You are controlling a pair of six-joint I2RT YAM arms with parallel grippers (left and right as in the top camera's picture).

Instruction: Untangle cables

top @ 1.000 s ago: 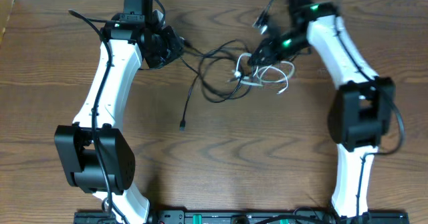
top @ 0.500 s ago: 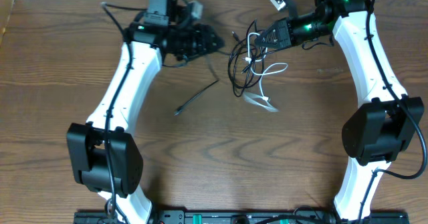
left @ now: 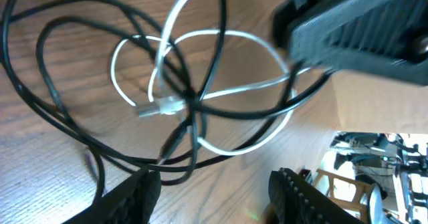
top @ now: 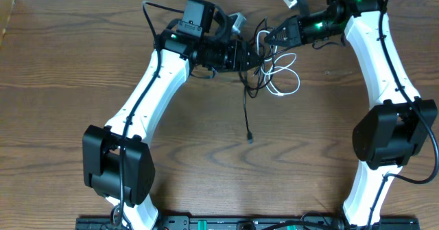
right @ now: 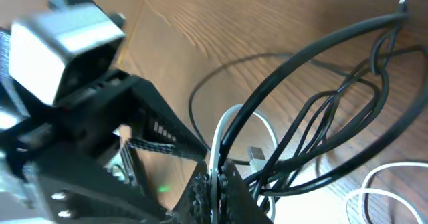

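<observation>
Since half a second earlier your left arm had swung further right along the far side of the table (top: 68, 86), which brought the left gripper (top: 252, 55) right up against the cables (top: 266, 71). The loose black tail (top: 246, 113), which had lain slanted out to the left, now ran straight towards the near edge and ended in a small plug well clear of the knot. The white cable (left: 164, 106) had drawn in closer under the right arm.

Your left pincer stood with its fingers (left: 137, 192) wide apart and nothing between them. The tangle hung in the air just ahead of them, black loops crossing over and under the white one. Your right gripper (right: 215, 184) was clamped on the bundle, with black strands and a white strand rising together out of its closed tips. That lifted the tangle off the table at the far middle, between the two grippers, which sat just beside each other.
</observation>
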